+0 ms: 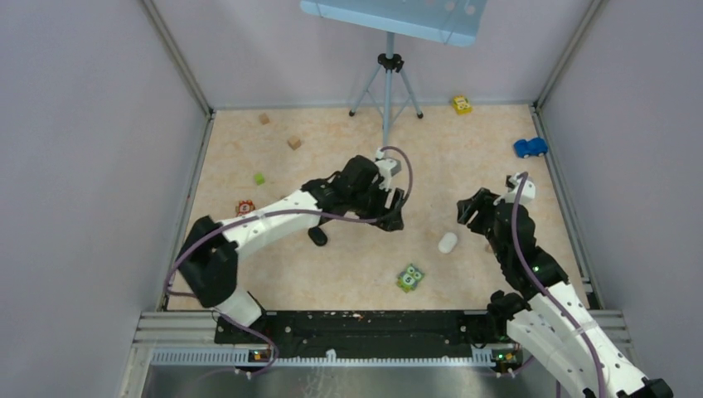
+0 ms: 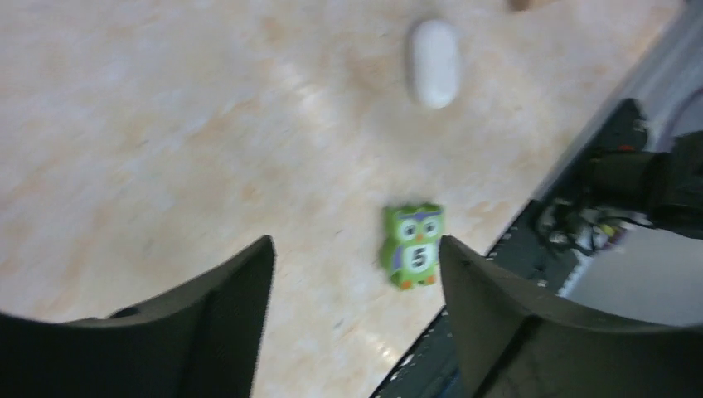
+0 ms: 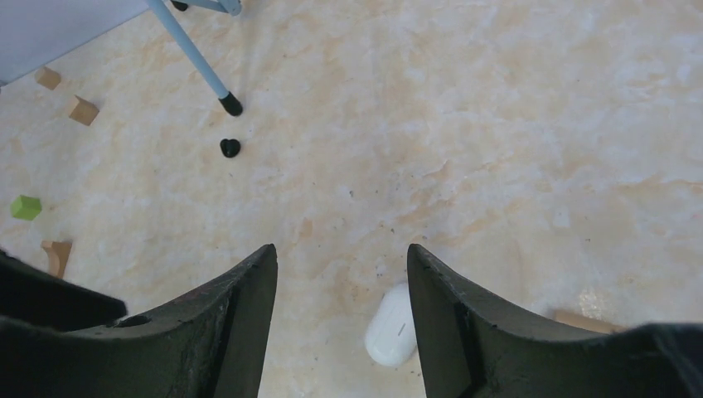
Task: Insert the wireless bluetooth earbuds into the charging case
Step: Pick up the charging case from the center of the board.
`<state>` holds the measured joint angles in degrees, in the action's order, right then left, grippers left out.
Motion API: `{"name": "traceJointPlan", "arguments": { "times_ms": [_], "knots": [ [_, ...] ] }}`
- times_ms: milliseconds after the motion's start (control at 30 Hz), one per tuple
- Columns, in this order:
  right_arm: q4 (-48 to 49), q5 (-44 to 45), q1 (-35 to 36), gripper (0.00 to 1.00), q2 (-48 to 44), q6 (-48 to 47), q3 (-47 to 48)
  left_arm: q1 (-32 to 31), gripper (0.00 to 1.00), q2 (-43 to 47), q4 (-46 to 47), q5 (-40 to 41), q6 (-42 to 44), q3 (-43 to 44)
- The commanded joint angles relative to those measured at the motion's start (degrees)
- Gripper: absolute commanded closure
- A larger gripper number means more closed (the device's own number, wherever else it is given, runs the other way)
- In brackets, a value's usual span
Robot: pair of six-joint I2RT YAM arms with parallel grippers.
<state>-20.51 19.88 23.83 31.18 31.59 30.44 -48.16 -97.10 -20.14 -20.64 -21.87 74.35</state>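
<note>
No earbud cased yet.
Open and empty: left gripper (image 2: 356,249), right gripper (image 3: 341,253), near shut white case (image 3: 391,332); black earbud (image 3: 230,148) beyond it.

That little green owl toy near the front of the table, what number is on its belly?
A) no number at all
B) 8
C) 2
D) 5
D: in the left wrist view, the green owl toy plainly has a 5 on its belly.

- The charging case (image 1: 448,242) lies on the table (image 1: 348,274), right of centre.
- The owl toy (image 1: 409,278) sits near it, to its left and closer to the front edge.
- The tripod (image 1: 387,83) stands at the far edge.
</note>
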Motion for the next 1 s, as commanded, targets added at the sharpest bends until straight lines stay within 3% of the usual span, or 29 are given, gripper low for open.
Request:
{"name": "traceJointPlan", "arguments": {
  "times_ms": [0, 67, 133, 433, 800, 967],
  "knots": [
    [6.8, -3.5, -0.2, 0.42, 2.8, -0.1, 0.0, 0.1, 0.17, 13.4, -4.6, 25.1, -0.6, -10.1],
    [9.1, -5.1, -0.3, 0.42, 4.5, 0.3, -0.3, 0.6, 0.03, 17.3, -7.7, 34.4, -4.4, -13.5],
    [11.1, -6.7, -0.3, 0.42, 6.5, 0.7, -0.2, 2.5, 0.01, 20.7, -8.7, 39.0, -8.8, -17.6],
    [15.2, -11.7, -0.3, 0.43, 13.1, 1.0, 0.8, 11.6, 0.02, 23.6, -10.8, 37.4, -20.9, -26.4],
    [16.0, -13.0, -0.3, 0.44, 13.3, 2.7, -0.1, 11.7, 0.17, 12.5, -13.1, 45.3, -41.6, -26.0],
    [15.4, -13.2, -0.2, 0.44, 11.9, 3.4, -1.0, 11.7, 0.30, 9.6, -9.5, 44.4, -42.6, -27.3]
  ]
}}
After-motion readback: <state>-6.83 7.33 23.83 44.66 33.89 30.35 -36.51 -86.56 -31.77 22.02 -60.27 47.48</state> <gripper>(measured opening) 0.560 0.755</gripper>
